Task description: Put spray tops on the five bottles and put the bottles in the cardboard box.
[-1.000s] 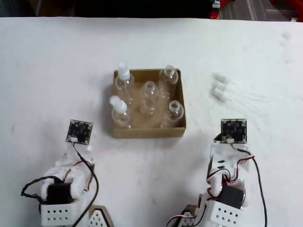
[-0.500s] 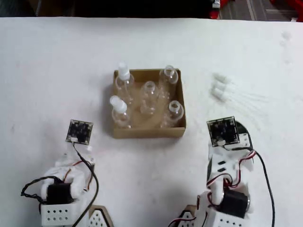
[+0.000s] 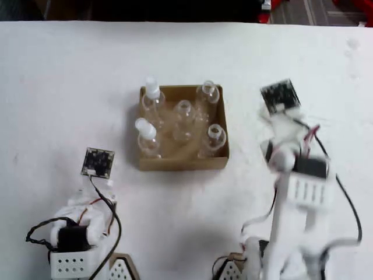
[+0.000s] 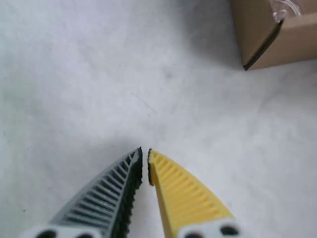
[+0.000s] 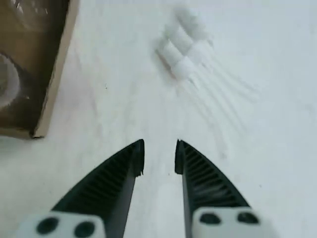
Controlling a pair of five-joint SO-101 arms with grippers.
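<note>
Right gripper [image 5: 158,151] poised above the table, short of the loose spray tops [image 5: 181,52], its jaws a narrow gap apart and holding nothing.

The three white spray tops lie in a tight cluster on the white table [image 5: 257,148], their thin tubes fanned out toward the gripper. They sit ahead of its fingertips, with bare tabletop between, and the wall of the cardboard box [image 5: 54,74] stands off to one side. In the high view the box [image 3: 183,158] holds five clear bottles upright. The two on its left side [image 3: 152,96] [image 3: 145,137] already wear white tops, and the other three [image 3: 183,116] [image 3: 208,93] [image 3: 214,137] are open-necked. The left gripper [image 4: 144,156] sits low over the table, tips all but touching and empty, with a corner of the box well ahead of it.
</note>
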